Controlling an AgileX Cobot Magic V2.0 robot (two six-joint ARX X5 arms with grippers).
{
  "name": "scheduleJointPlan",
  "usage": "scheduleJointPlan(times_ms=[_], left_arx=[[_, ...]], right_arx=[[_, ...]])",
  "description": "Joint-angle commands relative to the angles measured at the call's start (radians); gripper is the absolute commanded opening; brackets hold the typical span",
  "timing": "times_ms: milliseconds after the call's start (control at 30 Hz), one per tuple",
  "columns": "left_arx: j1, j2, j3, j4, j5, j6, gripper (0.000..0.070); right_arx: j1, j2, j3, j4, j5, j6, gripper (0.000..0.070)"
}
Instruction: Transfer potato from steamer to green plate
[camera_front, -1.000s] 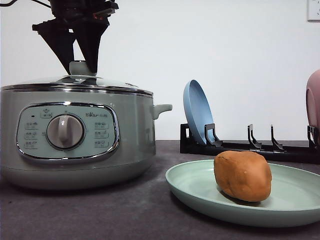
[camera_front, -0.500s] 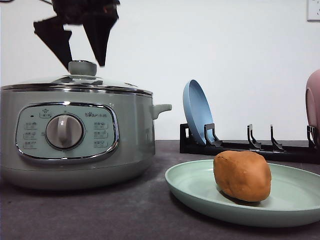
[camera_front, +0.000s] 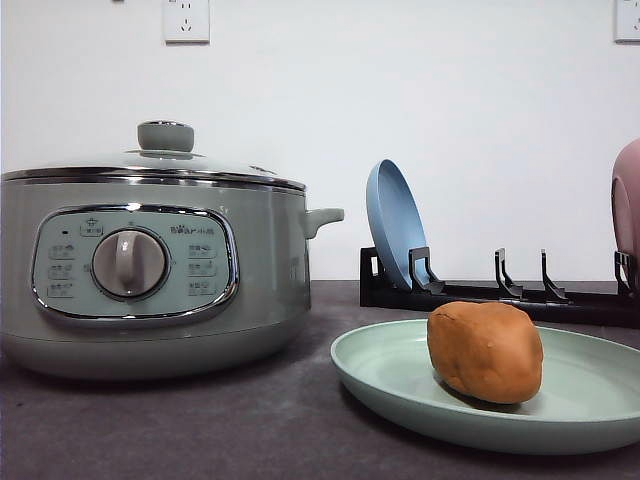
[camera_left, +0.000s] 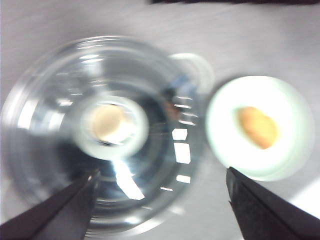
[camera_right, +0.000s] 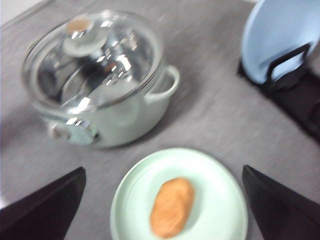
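Note:
The potato (camera_front: 486, 351) lies on the green plate (camera_front: 590, 392), right of the steamer (camera_front: 150, 270), whose glass lid (camera_front: 165, 158) is on. From high above, the left wrist view looks down on the lid knob (camera_left: 107, 125), with the potato (camera_left: 257, 127) on the green plate (camera_left: 225, 115) beside the pot. My left gripper (camera_left: 162, 171) is open and holds nothing. My right gripper (camera_right: 163, 169) is also open and empty, high over the green plate (camera_right: 220, 200), the potato (camera_right: 172, 207) and the steamer (camera_right: 100, 75).
A black dish rack (camera_front: 500, 290) stands behind the green plate with a blue plate (camera_front: 395, 225) upright in it. A pink plate (camera_front: 628, 210) is at the right edge. The blue plate (camera_right: 280, 40) is also in the right wrist view.
The left gripper, down around the lid knob a second ago, has opened, risen straight up and left the front view. The lid, potato and plate have not moved.

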Motion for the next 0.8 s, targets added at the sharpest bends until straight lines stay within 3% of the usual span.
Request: scheduleJointPlan(times_ms=[0,333,500,567,633,733,767], left_arx=[[-0.008,-0.011,0.025,-0.006,0.03,-0.002,0.0512],[-0.021,-0.065,0.025,-0.063,0.127,-0.001,0.0509],[-0.023,-0.065,0.025,-0.063,0.14,0.0,0.0498],[-0.023,-0.065,0.025,-0.063,0.14,0.002,0.0445],[-0.023,-0.065,0.025,-0.063,0.14,0.003,0.0331],[-0.023,-0.065,0.025,-0.063,0.14,0.014,0.0093],[-0.023,-0.065,0.025,-0.063,0.14,0.021,0.0014]], right_arx=[[0.004,0.008,0.023,-0.015,-0.032,0.011,0.0635],[0.004,0.008,0.023,-0.138,-0.229,0.022,0.0633],[0.004,0.008,0.023,-0.159,-0.237,0.021,0.0628],[0.004,0.008,0.023,-0.161,-0.236,0.021,0.0596],[0.004,0.008,0.023,-0.161,-0.236,0.021,0.0454],[0.004,0.008,0.023,-0.161,-0.236,0.018,0.0085],[0.004,0.008,0.023,-0.161,-0.236,0.013,0.0009]])
